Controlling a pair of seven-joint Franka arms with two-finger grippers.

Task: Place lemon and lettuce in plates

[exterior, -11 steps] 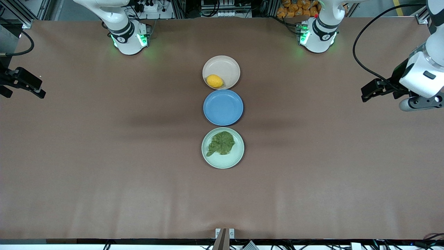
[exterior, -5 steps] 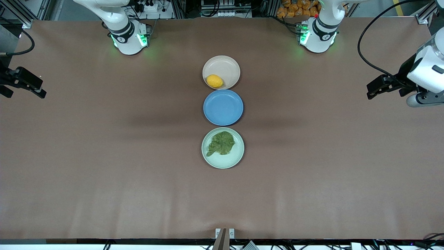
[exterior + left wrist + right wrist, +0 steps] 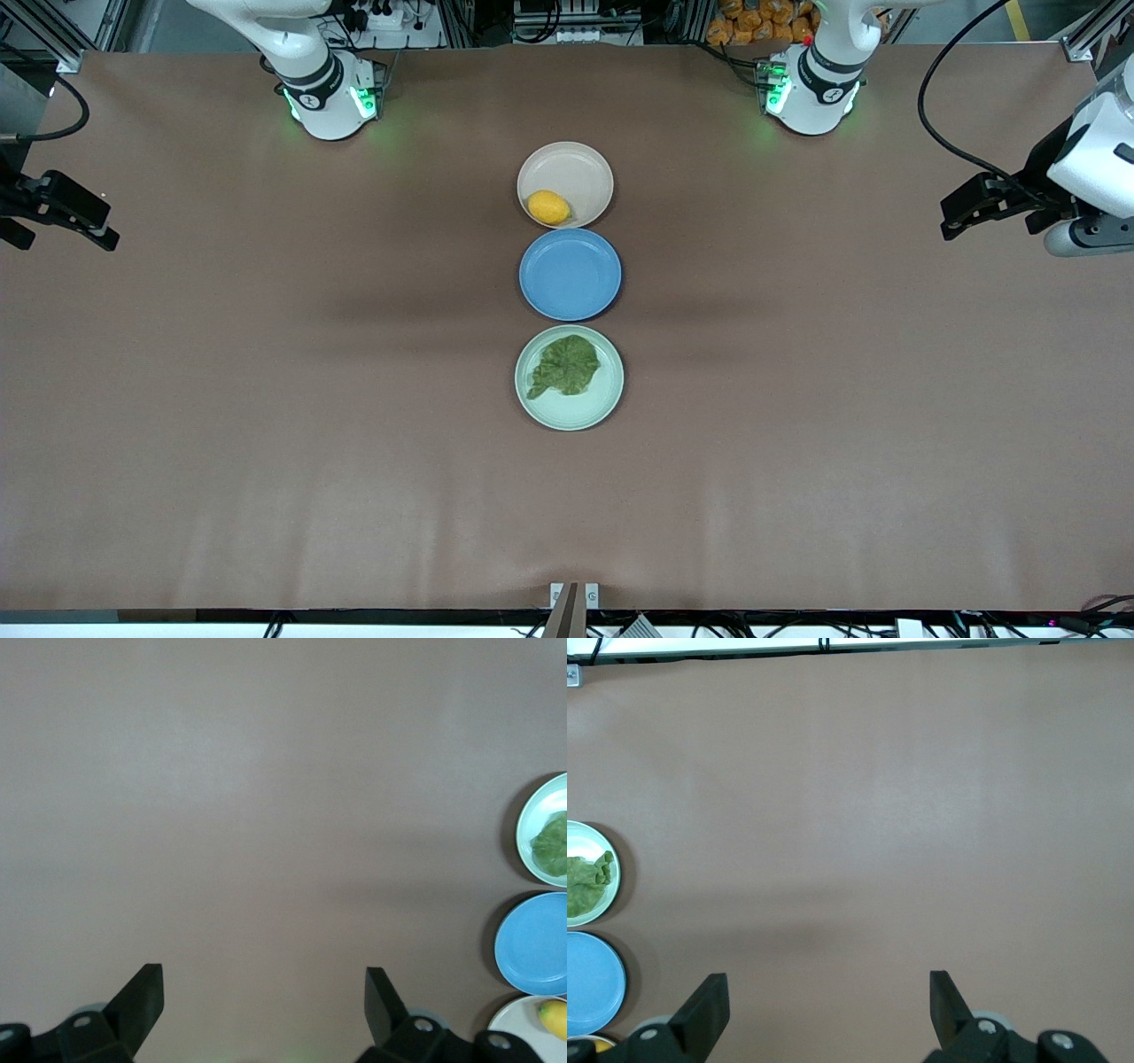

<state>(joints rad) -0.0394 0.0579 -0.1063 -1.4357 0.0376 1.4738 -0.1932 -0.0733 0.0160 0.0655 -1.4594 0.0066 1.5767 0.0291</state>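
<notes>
The yellow lemon point(image 3: 548, 207) lies in the beige-pink plate point(image 3: 576, 168), the plate nearest the robots' bases. The dark green lettuce point(image 3: 566, 365) lies in the mint green plate point(image 3: 576, 415), nearest the front camera. My left gripper point(image 3: 961, 213) is open and empty over bare table at the left arm's end. In the left wrist view the gripper point(image 3: 263, 992) shows the lettuce point(image 3: 554, 843) and lemon point(image 3: 555, 1019) at the edge. My right gripper point(image 3: 80, 221) is open and empty over the right arm's end; its wrist view point(image 3: 828, 997) shows the lettuce point(image 3: 583, 886).
An empty blue plate point(image 3: 570, 274) sits between the two other plates, the three in a row at the table's middle. The brown table cover point(image 3: 266, 399) is bare on both sides of the row.
My left gripper has drawn farther toward the left arm's end of the table. The right gripper, the plates, the lemon and the lettuce have not moved.
</notes>
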